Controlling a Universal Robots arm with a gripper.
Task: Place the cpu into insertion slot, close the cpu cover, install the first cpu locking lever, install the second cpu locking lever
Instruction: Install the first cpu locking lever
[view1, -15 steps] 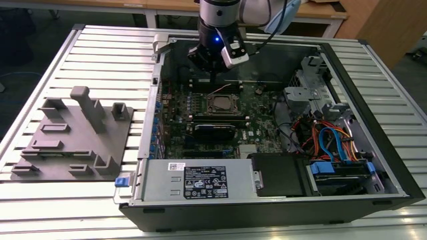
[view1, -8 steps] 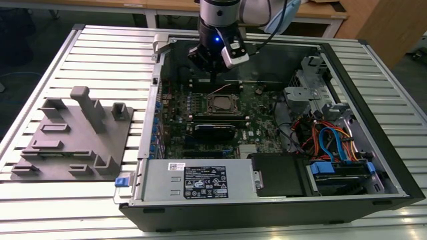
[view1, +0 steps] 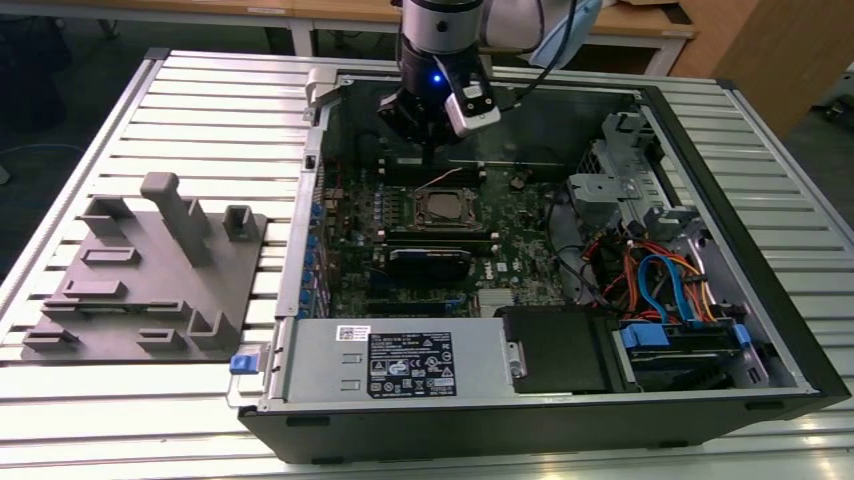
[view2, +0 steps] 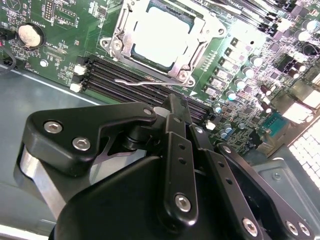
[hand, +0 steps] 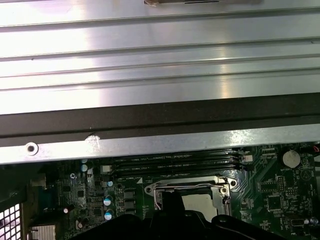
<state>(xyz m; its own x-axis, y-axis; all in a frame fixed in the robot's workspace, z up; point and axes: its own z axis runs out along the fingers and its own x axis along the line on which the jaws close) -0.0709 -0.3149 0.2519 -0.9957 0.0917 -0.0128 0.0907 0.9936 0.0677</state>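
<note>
The cpu (view2: 160, 35) is sitting in the insertion slot (view2: 107, 44) on the green circuit board (view2: 60, 30), its pale metal top showing through the window of the cpu cover (view2: 202, 27). The cover is lying flat around it, so the placing and closing steps are looking done, and I am judging the work to be at the first locking lever. Just past the socket, a thin wire locking lever (view2: 142, 81) is standing free, reaching out over the black memory slots (view2: 115, 75) rather than lying tucked along the cover's edge. I cannot tell how the other lever is lying. Seating this one is calling for a push on the wire, down and sideways until it hooks under its catch, with the contact kept off the memory slots and the small parts around the socket. Beyond the lever, the gripper (view2: 172, 105) is hanging over the memory slots with its tips pointing down at the board. Its fingers are looking drawn together into one narrow point and are carrying nothing. The tip is hovering just beside the lever's middle, and I cannot tell whether it is touching the wire.
</note>
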